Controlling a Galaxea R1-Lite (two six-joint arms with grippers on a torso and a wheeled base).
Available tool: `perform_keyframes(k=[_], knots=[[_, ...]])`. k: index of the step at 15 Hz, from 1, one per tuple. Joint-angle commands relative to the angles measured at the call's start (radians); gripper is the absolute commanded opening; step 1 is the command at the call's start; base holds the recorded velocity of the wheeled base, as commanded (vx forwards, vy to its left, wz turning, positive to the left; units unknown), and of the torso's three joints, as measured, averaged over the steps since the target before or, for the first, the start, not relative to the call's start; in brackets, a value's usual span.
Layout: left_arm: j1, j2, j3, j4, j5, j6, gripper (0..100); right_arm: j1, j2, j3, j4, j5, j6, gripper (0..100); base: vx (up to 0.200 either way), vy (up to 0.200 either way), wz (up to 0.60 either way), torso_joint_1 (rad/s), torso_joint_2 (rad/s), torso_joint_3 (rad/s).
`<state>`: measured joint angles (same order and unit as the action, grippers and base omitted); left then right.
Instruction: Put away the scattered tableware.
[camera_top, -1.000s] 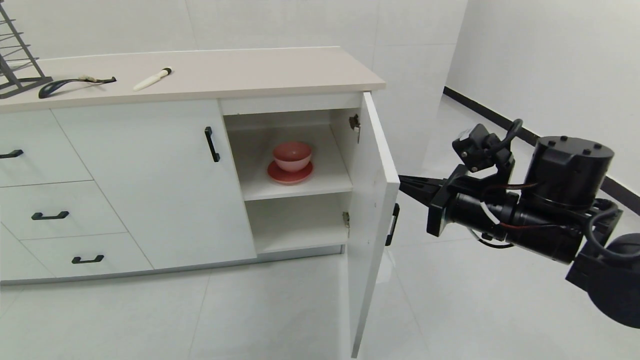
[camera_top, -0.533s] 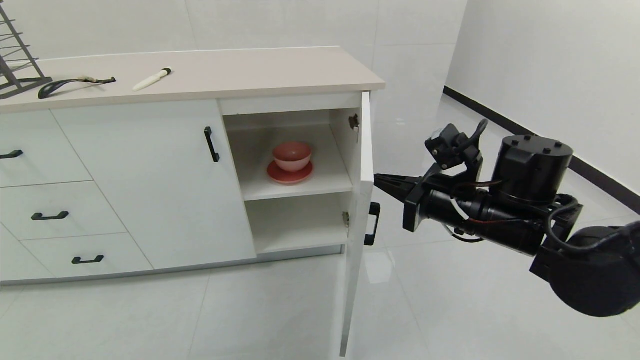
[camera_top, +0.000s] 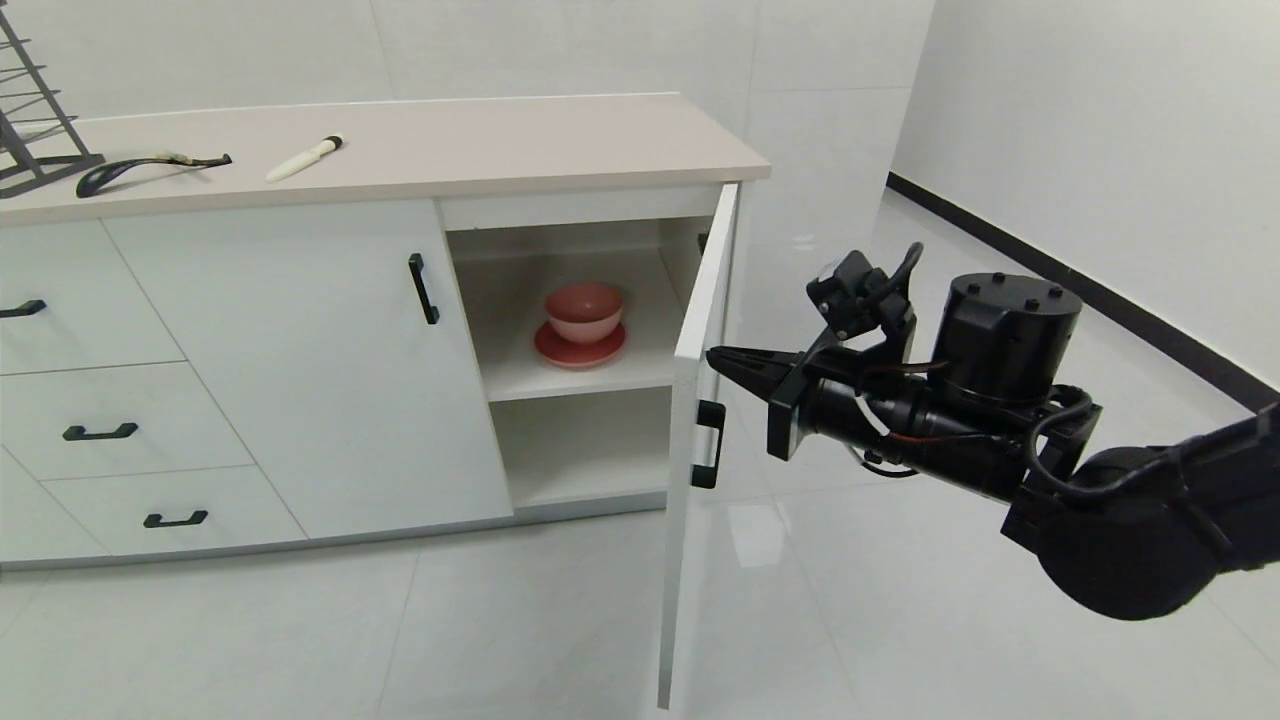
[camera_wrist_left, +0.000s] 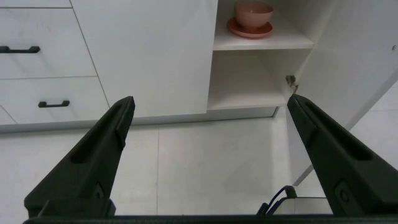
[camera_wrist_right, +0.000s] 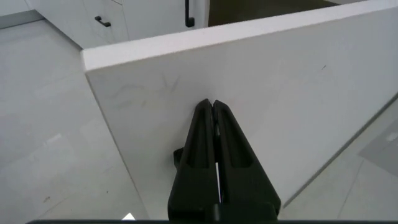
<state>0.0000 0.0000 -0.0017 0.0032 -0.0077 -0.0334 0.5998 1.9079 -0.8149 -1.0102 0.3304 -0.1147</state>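
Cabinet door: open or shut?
Partly open: the door stands angled out, bowl visible inside; right end effector against its outer face.

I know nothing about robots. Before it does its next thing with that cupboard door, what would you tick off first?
1. Right gripper shut, tips against the outer face of the white cabinet door: ok.
2. Door fully shut: not ok, it stands ajar.
3. Door's swing free: ok; the pink bowl sits on the red plate, well back on the upper shelf.
4. Black door handle free of the gripper: ok, it is below the tips.
5. Left gripper open and holding nothing: ok.
6. All tableware stored: not ok; a black long-handled spoon and a white utensil lie on the beige countertop.
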Motion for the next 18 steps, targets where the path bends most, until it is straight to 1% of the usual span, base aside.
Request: perform_keyframes(k=[1,4,13,18], knots=[[0.0,0.0,0.0,0.0,0.0,0.0,100,0.023,0.033,-0.015,-0.004,0.001,0.009,0,0.0,0.0,0.0,0.0,0.0,0.0],[0.0,0.0,0.0,0.0,0.0,0.0,100,0.048,0.071,-0.052,-0.03,0.001,0.032,0,0.0,0.0,0.0,0.0,0.0,0.0],[0.0,0.0,0.0,0.0,0.0,0.0,100,0.069,0.131,-0.099,-0.047,0.024,0.032,0,0.0,0.0,0.0,0.0,0.0,0.0],[0.0,0.0,0.0,-0.002,0.002,-0.003,100,0.089,0.181,-0.168,-0.067,0.039,0.033,0,0.0,0.0,0.0,0.0,0.0,0.0]])
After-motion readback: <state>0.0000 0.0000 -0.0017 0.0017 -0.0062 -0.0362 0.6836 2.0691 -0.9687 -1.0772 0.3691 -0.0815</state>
